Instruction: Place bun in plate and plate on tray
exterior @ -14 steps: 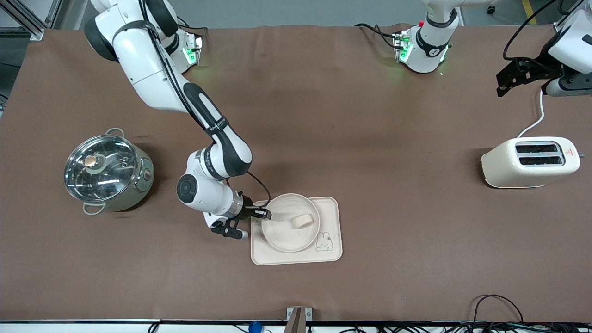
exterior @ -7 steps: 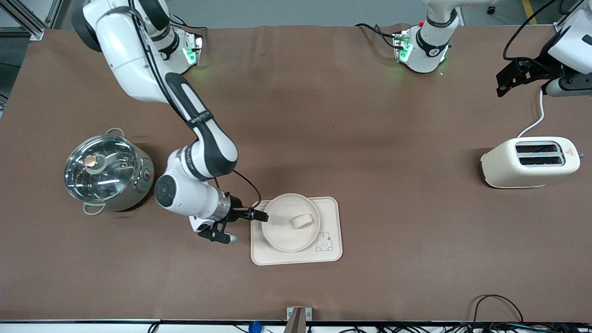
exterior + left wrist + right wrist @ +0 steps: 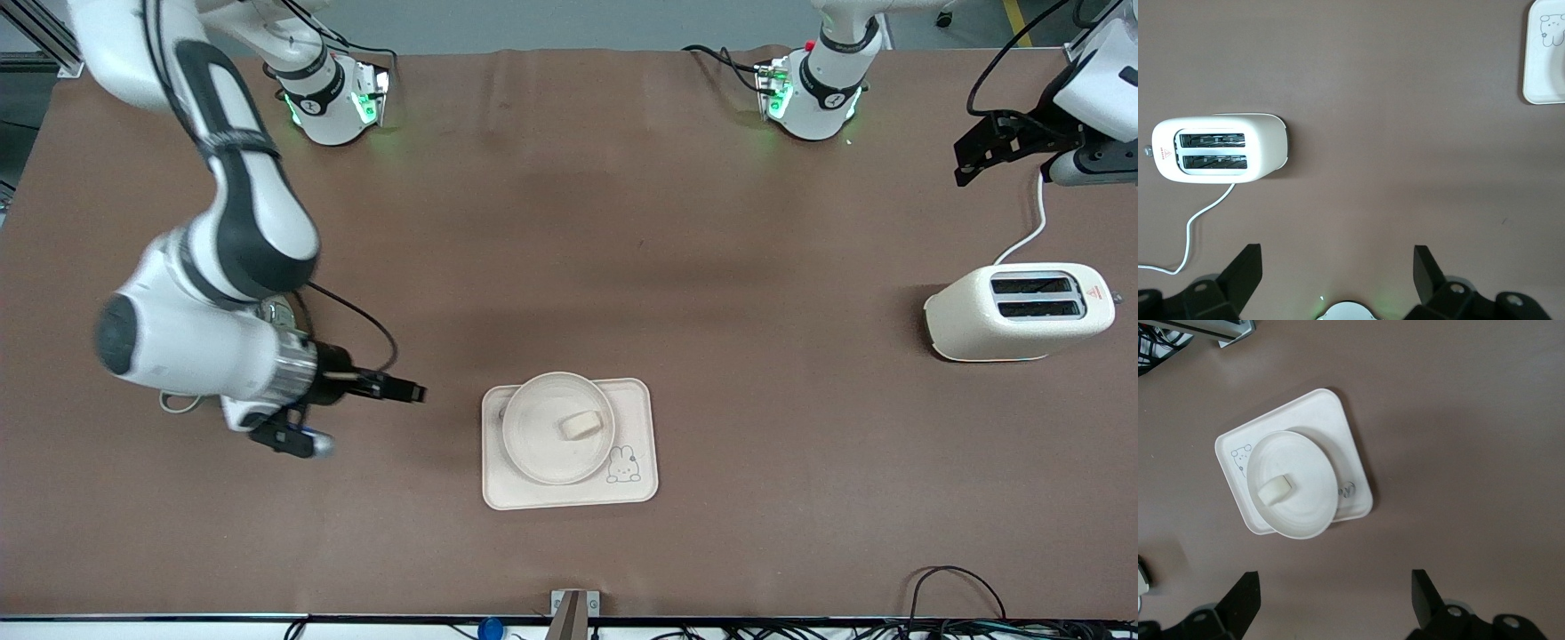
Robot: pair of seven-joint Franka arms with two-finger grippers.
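The bun (image 3: 580, 425) lies in the round plate (image 3: 542, 444), and the plate sits on the rabbit tray (image 3: 636, 404). My right gripper (image 3: 413, 391) is open and empty, up in the air over bare table between the pot and the tray. In the right wrist view the bun (image 3: 1274, 489), the plate (image 3: 1301, 503) and the tray (image 3: 1321, 410) all show, well clear of the right gripper (image 3: 1335, 593). My left gripper (image 3: 965, 169) is open and empty and waits high at the left arm's end of the table. It also shows in the left wrist view (image 3: 1336, 270), along with a corner of the tray (image 3: 1546, 73).
A cream toaster (image 3: 1018, 311) with a white cord stands at the left arm's end, and it shows in the left wrist view (image 3: 1221, 148). A steel pot is mostly hidden under the right arm; only its handle (image 3: 175, 404) shows.
My right gripper has drawn back from the plate's rim toward the right arm's end of the table and risen, and the arm now covers the pot. Plate, bun and tray stayed put.
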